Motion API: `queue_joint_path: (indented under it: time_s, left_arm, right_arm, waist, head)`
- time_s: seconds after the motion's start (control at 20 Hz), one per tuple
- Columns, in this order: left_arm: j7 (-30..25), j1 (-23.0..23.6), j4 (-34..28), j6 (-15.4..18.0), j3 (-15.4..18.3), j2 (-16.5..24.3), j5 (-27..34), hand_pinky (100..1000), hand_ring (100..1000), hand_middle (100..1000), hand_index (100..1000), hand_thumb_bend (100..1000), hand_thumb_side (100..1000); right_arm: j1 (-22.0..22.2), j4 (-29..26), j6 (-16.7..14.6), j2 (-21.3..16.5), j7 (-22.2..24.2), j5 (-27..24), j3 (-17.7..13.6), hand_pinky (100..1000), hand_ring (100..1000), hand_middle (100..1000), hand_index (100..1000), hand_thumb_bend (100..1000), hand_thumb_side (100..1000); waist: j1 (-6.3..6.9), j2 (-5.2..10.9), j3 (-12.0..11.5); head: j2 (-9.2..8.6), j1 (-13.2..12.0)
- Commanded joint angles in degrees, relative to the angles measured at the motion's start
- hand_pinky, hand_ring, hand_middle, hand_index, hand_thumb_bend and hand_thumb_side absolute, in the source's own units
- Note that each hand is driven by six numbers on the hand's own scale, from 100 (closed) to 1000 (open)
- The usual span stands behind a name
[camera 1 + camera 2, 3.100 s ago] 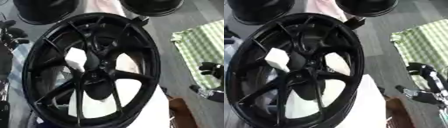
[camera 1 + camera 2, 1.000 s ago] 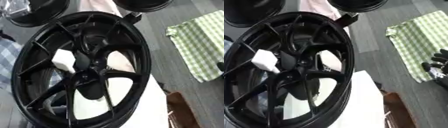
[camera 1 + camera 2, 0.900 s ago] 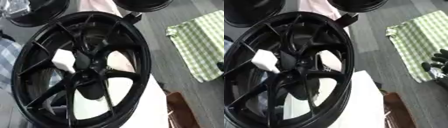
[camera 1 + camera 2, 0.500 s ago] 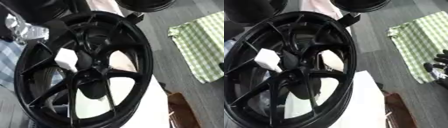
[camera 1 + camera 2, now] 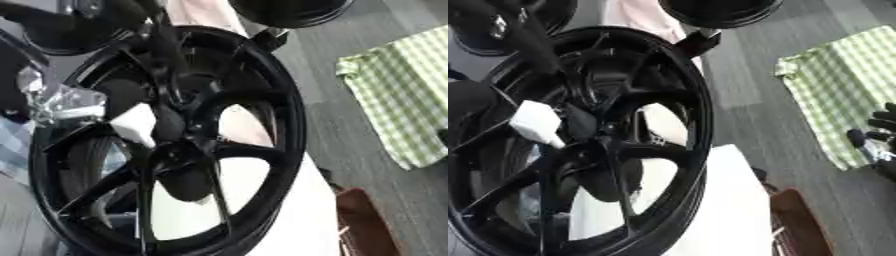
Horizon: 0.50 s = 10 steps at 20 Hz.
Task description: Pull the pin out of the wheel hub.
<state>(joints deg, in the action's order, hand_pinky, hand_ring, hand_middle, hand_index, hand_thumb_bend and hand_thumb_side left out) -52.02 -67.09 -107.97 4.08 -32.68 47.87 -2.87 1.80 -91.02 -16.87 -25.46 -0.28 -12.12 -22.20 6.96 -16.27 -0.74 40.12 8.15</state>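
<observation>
One change: my left hand (image 5: pixel 168 75) has come in from the upper left and now reaches across the wheel hub (image 5: pixel 280 125) toward its centre.
Pin: the white block (image 5: pixel 535 122) just beside the hub centre, not yet pulled.
Left hand's fingers: spread wide open.
Right hand (image 5: pixel 881 137): idle at the right edge, mostly cut off.
Meaning: I judge the reach is under way, with grasping the pin next.

Even, soft daylight; both views motion-blurred, with glossy sheen on the black wheel hub (image 5: pixel 262 100).
</observation>
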Motion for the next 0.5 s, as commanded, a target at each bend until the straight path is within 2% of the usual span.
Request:
queue_joint_path:
  time_s: [0.05, 0.2, 0.4, 0.5]
  left_arm:
    - [0.1, -0.7, 1.8, 0.9, 0.2, 1.4, -4.4, 921, 837, 764, 876, 400, 812]
    - [0.1, -0.6, 3.3, 1.0, 0.5, 0.9, -7.3, 926, 837, 757, 881, 449, 832]
    - [0.1, -0.5, 3.7, 0.3, 0.6, 0.9, -8.3, 918, 841, 767, 918, 529, 975]
    - [0.1, -0.3, 3.5, 0.3, 0.8, 1.0, -8.5, 912, 835, 764, 923, 554, 1000]
  right_arm:
    - [-0.3, -1.2, 0.0, -1.5, 0.0, 0.6, -0.5, 692, 754, 705, 828, 662, 284]
    - [-0.3, -1.2, -0.1, -1.5, 0.0, 0.7, -0.5, 691, 753, 704, 827, 662, 284]
    - [-0.3, -1.1, -0.1, -1.5, -0.1, 0.8, -0.5, 690, 752, 703, 827, 663, 284]
    - [-0.3, -1.0, -0.1, -1.5, -0.1, 0.8, -0.6, 689, 751, 702, 826, 663, 284]
  waist:
    - [-0.34, 1.24, 0.1]
    - [-0.33, 1.22, 0.1]
    - [-0.28, 1.2, 0.2]
    - [-0.25, 1.18, 0.2]
  head:
    - [-0.28, 0.0]
    - [0.0, 0.0]
    - [0.18, -0.1]
    - [0.23, -0.1]
